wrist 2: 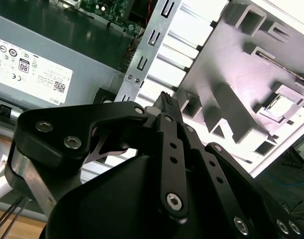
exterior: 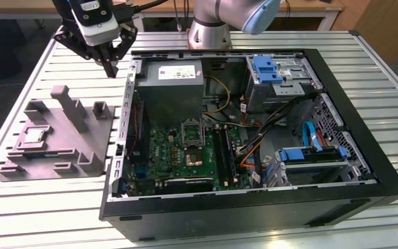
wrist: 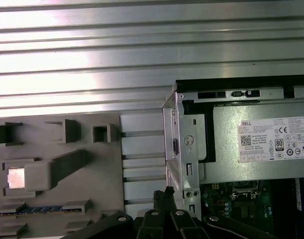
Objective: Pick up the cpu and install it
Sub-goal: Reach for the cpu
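**One empty gripper, cpu not yet picked**

On the exterior view's left you've got the grey fixture [exterior: 68,137] lying on the slatted table [exterior: 47,207]. The cpu [exterior: 33,136] sits flat in a square pocket of it, metal top up; both wrist views catch it as a bright square [wrist 2: 279,104] [wrist: 16,178].

Next over is the gripper [exterior: 110,67]. It hangs above the table between the fixture's far edge and the case wall, well apart from the cpu. The jaws are pinched together at the tips and hold nothing, and the second wrist view [wrist 2: 165,99] agrees.

Further right you have the open computer case [exterior: 254,202], with the power supply [exterior: 171,88] at the back. The silvery socket frame [exterior: 191,130] sits on the green board [exterior: 164,150].

Step in hand, as I judge it: the approach to the pick, nothing grasped yet. To take the chip you'd need the jaws spread, centred over the pocket and squared to its edges. The pocket walls sit close around the chip, so there looks to be little room for error.
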